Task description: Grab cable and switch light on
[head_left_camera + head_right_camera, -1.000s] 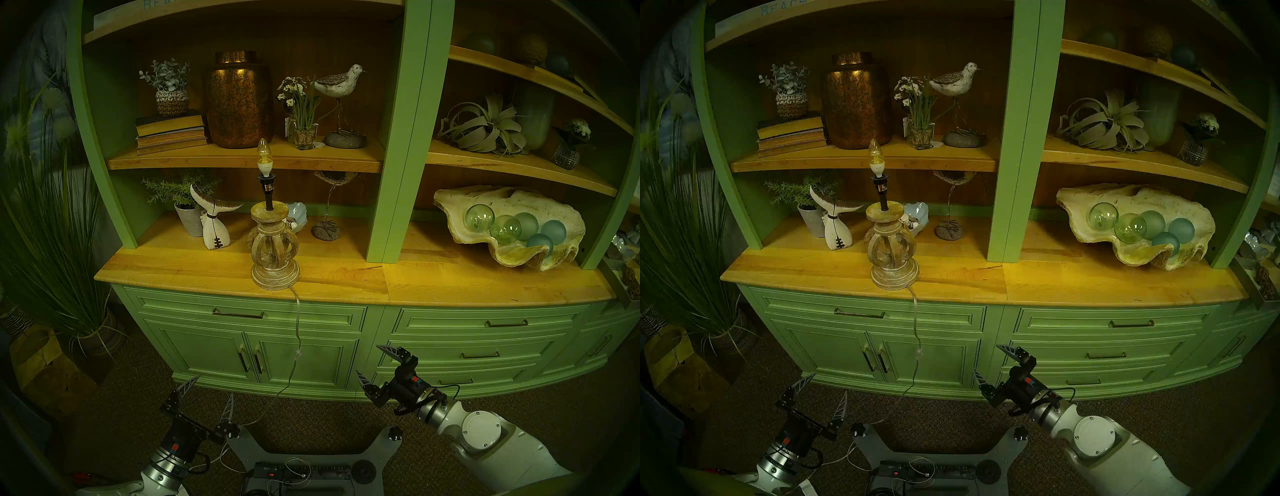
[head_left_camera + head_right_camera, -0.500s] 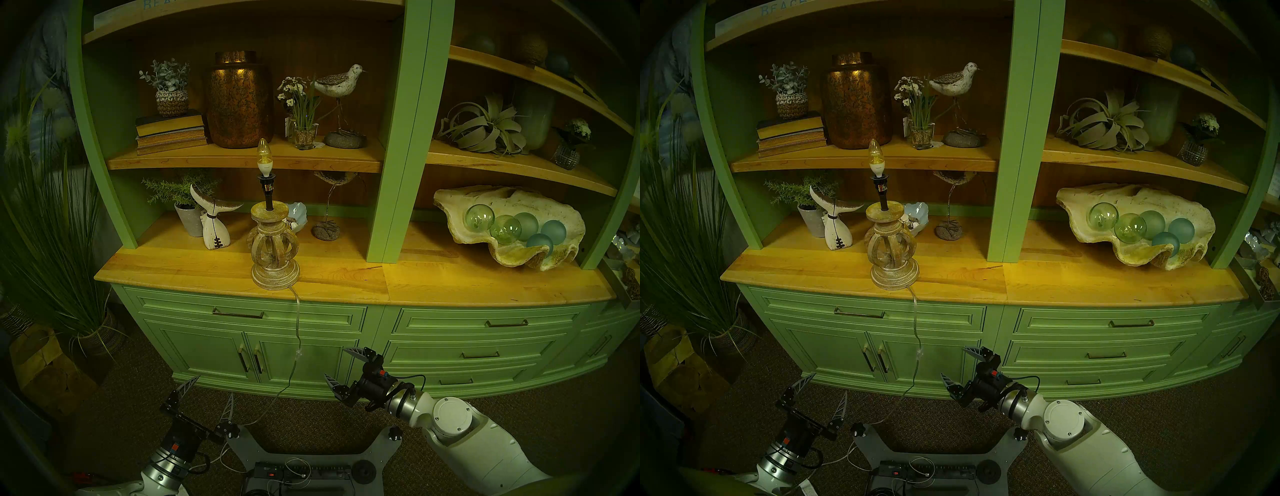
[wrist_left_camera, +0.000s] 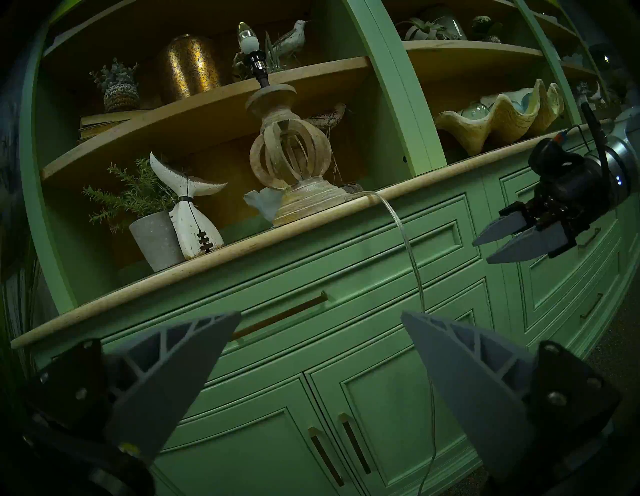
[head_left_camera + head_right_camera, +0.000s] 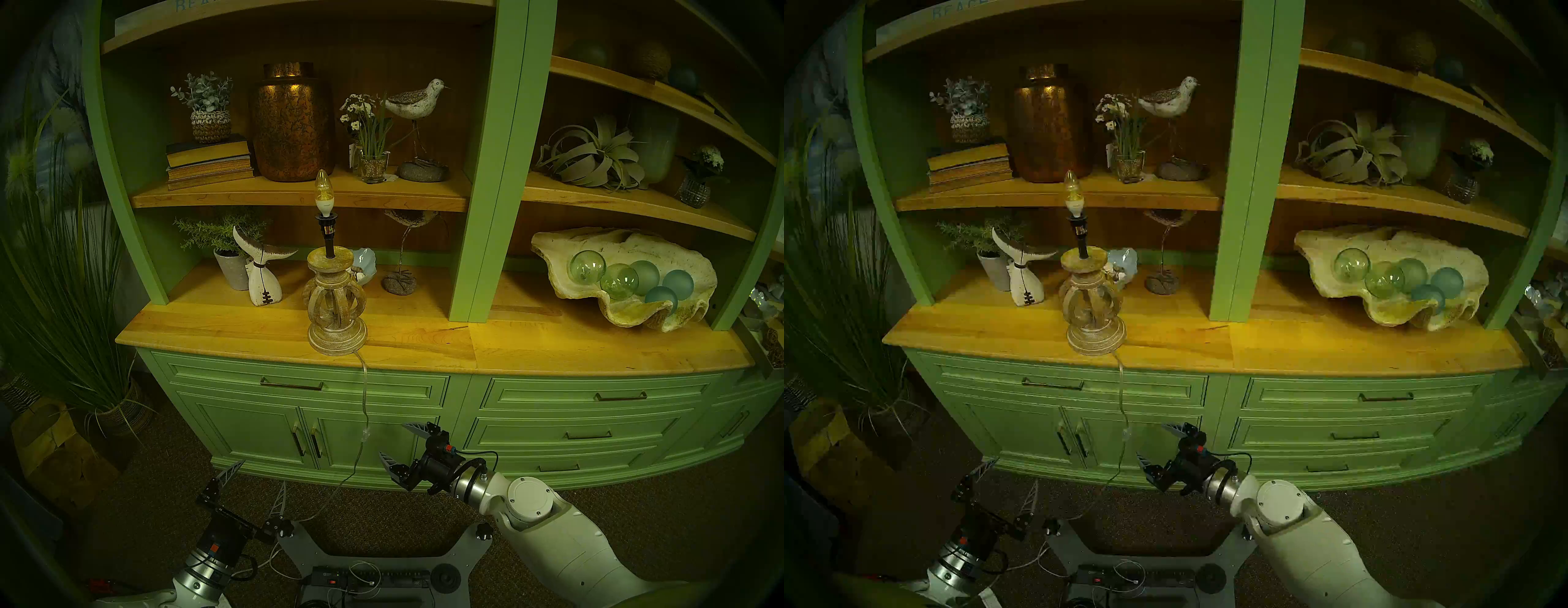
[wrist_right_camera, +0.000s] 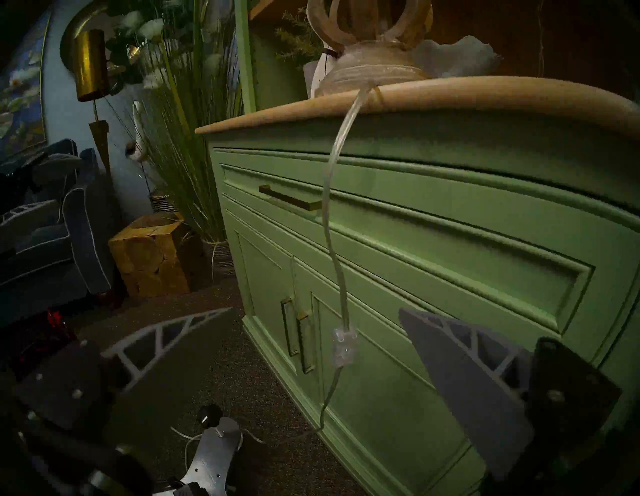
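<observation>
The lamp (image 4: 337,305) stands at the counter's front edge, with its bare bulb (image 4: 322,187) looking unlit. Its clear cable (image 4: 365,395) hangs down the cabinet front to the floor, with the small clear switch block (image 4: 365,434) partway along. My right gripper (image 4: 393,440) is open, just right of the switch block and not touching it. In the right wrist view the block (image 5: 343,348) hangs ahead between the spread fingers of the right gripper (image 5: 318,310). My left gripper (image 4: 264,473) is open and empty, low and left of the cable (image 3: 412,256).
The green cabinet (image 4: 382,450) has doors and drawers with bar handles behind the cable. My base plate (image 4: 382,547) with a power strip and white wires lies on the carpet below. A potted grass (image 4: 72,297) and a wooden stump (image 4: 55,446) stand at the left.
My right arm has swung left, bringing the open right gripper from in front of the drawers to just beside the switch block. The left arm, lamp and cable have not moved.
</observation>
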{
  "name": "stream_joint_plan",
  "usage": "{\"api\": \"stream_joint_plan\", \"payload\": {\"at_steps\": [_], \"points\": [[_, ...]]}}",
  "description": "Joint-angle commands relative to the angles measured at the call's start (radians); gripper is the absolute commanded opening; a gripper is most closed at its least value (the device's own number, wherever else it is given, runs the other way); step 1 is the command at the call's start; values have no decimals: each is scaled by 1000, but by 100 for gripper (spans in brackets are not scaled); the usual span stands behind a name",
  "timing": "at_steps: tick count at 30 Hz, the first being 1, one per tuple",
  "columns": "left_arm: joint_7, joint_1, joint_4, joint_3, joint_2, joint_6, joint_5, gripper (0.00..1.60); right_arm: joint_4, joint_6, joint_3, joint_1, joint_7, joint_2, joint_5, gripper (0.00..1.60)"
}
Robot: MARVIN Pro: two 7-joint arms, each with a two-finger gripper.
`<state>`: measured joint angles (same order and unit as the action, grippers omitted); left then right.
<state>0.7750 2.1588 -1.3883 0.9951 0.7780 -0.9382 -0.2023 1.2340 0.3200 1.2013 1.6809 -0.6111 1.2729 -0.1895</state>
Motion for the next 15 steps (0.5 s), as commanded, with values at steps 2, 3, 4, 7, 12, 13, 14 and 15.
{"api": "stream_joint_plan", "payload": {"at_steps": [2,3,4,7,12,13,14,15], "points": [[1,-4,-12,1,1,-4,-1,160,-50,11,28,-119,-54,61,7,158],[1,-4,-12,1,1,-4,-1,160,-64,10,30,-130,-61,66,9,158],[1,-4,-12,1,1,-4,-1,160,-76,9,33,-137,-67,72,11,158],[1,-4,-12,0,1,-4,-1,160,-123,4,35,-166,-84,90,15,155],[2,-4,-12,0,1,-4,-2,160,-197,6,33,-207,-110,119,37,142],[2,-4,-12,0,1,-4,-2,160,-213,4,30,-218,-117,123,42,144],[2,-4,-12,0,0,-4,-2,160,-225,6,30,-224,-122,129,47,148],[2,-4,-12,0,0,-4,-2,160,-233,7,32,-227,-124,134,51,149]]}}
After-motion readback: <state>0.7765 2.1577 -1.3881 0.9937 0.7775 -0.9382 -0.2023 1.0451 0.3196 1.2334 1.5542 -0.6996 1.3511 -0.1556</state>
